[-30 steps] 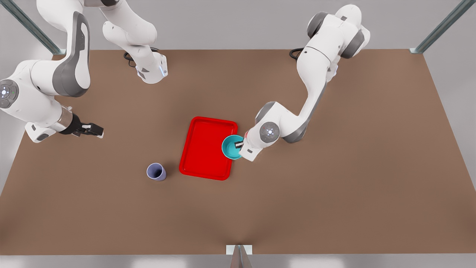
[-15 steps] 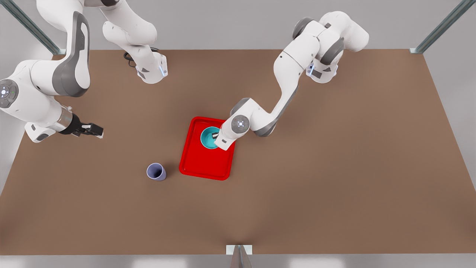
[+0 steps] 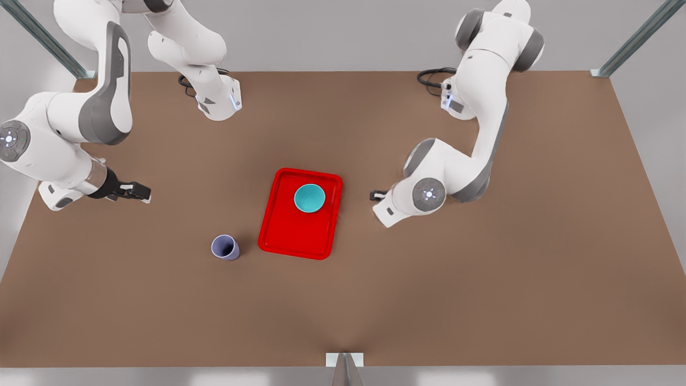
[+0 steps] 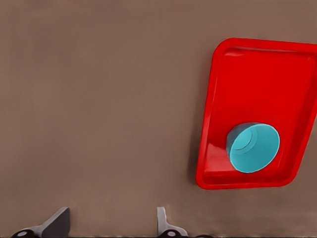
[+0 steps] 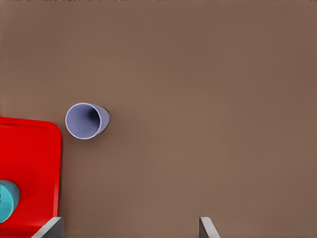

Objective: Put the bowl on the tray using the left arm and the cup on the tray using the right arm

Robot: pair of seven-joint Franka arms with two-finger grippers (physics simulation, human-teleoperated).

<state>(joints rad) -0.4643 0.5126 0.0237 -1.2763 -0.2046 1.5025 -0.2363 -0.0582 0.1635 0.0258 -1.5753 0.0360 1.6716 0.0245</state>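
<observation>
- The bowl [image 3: 309, 198] sits upright on the tray [image 3: 289, 236], in the tray's far half, apart from both pincers.
- The left pincer [image 3: 373, 195] hovers over bare worktop [image 3: 482, 295] just beside the tray's long edge on the front view's right; its fingers [image 4: 164, 222] are spread and hold nothing.
- The cup [image 3: 225, 247] stands upright on the worktop, just beside the tray's near corner on the front view's left.
- The right pincer [image 3: 140, 191] hangs well apart from the cup, toward the worktop's edge on the front view's left, released and empty.
</observation>
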